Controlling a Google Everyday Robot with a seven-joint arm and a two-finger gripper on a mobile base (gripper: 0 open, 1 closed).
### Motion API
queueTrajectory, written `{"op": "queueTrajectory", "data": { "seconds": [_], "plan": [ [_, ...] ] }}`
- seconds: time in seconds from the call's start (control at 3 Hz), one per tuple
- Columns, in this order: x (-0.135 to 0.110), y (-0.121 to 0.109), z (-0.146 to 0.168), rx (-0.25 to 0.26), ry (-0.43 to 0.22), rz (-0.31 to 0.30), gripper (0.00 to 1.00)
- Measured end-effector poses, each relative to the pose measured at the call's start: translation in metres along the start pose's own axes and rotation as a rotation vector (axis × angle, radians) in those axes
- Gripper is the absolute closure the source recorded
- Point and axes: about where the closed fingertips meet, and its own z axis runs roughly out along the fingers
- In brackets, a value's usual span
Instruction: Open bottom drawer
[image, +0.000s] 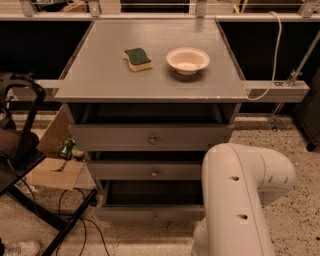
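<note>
The bottom drawer (145, 212) is the lowest and slimmest grey front of the cabinet, with a small round knob (155, 216). It stands pulled out a little, with a dark gap above its front panel. My white arm (240, 200) fills the lower right and covers the drawer's right end. The gripper is hidden behind or below the arm and does not show.
The middle drawer (150, 170) and top drawer (150, 136) sit above, both slightly out. A green-and-yellow sponge (138, 58) and a white bowl (187, 60) lie on the grey tabletop (100, 75). A black stand (30, 165), cardboard (52, 172) and cables (75, 220) are at the left.
</note>
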Motion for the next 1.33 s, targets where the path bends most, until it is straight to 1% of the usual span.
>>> {"op": "queueTrajectory", "data": {
  "seconds": [0.33, 0.67, 1.0, 1.33],
  "plan": [
    [0.018, 0.029, 0.006, -0.043, 0.027, -0.014, 0.79],
    [-0.015, 0.027, -0.009, -0.011, -0.028, -0.099, 0.56],
    [-0.057, 0.02, -0.049, 0.063, -0.105, -0.204, 0.33],
    [-0.084, 0.021, -0.068, 0.098, -0.149, -0.272, 0.1]
  ]
}}
